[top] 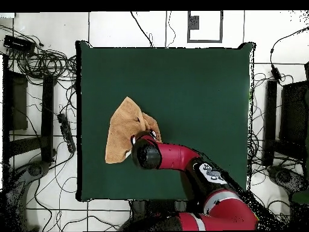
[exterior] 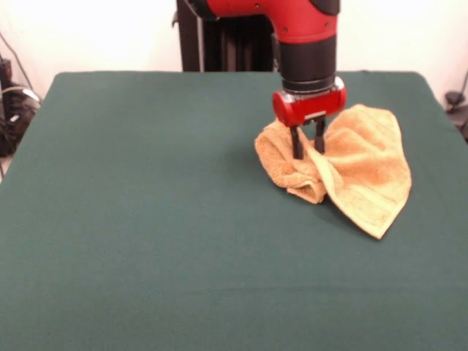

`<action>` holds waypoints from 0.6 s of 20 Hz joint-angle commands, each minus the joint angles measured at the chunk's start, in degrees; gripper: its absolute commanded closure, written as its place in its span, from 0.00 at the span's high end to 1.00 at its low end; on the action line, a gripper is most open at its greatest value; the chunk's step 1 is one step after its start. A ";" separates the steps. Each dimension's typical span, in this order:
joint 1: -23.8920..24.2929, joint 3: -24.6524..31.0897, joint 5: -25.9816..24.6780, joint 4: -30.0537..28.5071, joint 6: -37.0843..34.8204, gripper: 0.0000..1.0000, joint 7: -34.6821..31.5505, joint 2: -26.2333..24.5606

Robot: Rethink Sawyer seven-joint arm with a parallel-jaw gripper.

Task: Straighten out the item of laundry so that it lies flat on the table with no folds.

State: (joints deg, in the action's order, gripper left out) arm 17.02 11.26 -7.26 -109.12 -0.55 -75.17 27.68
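Toward the far right part of the table point(exterior: 146, 241), a fuzzy orange-tan towel point(exterior: 365, 164) is seen crumpled, bunched on one side and drooping to a pointed corner on the other. The gripper point(exterior: 308, 145) is pressed down into the bunched middle, its two fingers standing apart among the folds. Plain green cloth lies bare all around it.

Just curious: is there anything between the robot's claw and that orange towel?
No. In the front view the gripper reaches right down into the bunched towel, nothing between them.
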 commanded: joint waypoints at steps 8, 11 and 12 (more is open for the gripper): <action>-1.12 4.84 -0.93 6.00 2.71 0.00 -8.81 -5.36; -0.96 4.74 -1.27 5.93 4.21 0.00 -9.15 -5.44; -0.66 5.00 -1.36 6.00 3.80 0.00 -8.89 -5.42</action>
State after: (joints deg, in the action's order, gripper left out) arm 17.04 11.27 -7.27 -109.06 -0.13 -75.17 27.62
